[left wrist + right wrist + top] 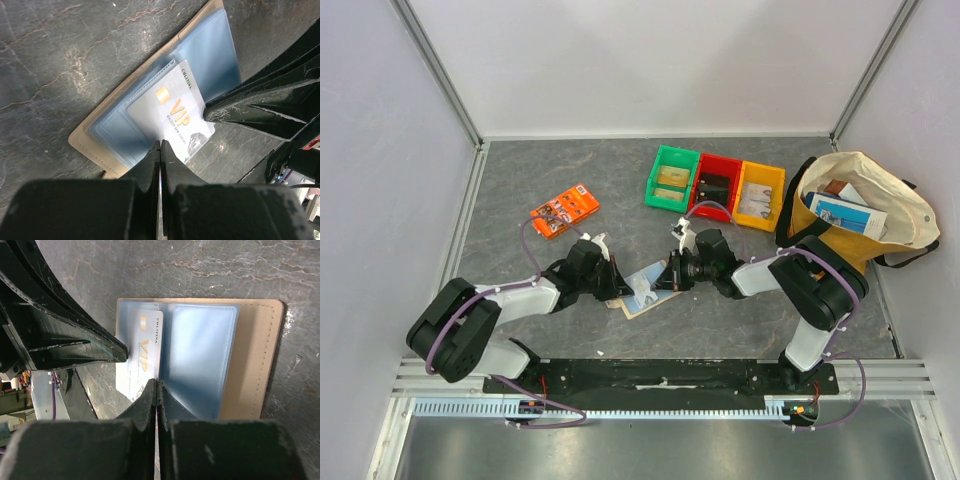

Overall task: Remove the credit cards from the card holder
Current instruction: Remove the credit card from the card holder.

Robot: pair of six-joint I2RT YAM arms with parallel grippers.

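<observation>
left gripper [160,148], right gripper [156,386] (hemming card holder [253,350])

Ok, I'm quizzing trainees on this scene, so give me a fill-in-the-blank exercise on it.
The card holder lies ___ on the table.
The card sticking out of it reads ___ in gold.
The left gripper and the right gripper are both ___.
The middle bin, between the green bin and the yellow bin, is ___.
Missing: open; VIP; shut; red.

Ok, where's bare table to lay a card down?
Free: between the orange packet and green bin; between the card holder and the arm bases. Crowded: mid-table where the left gripper and right gripper meet, and back right by the tote bag.
</observation>
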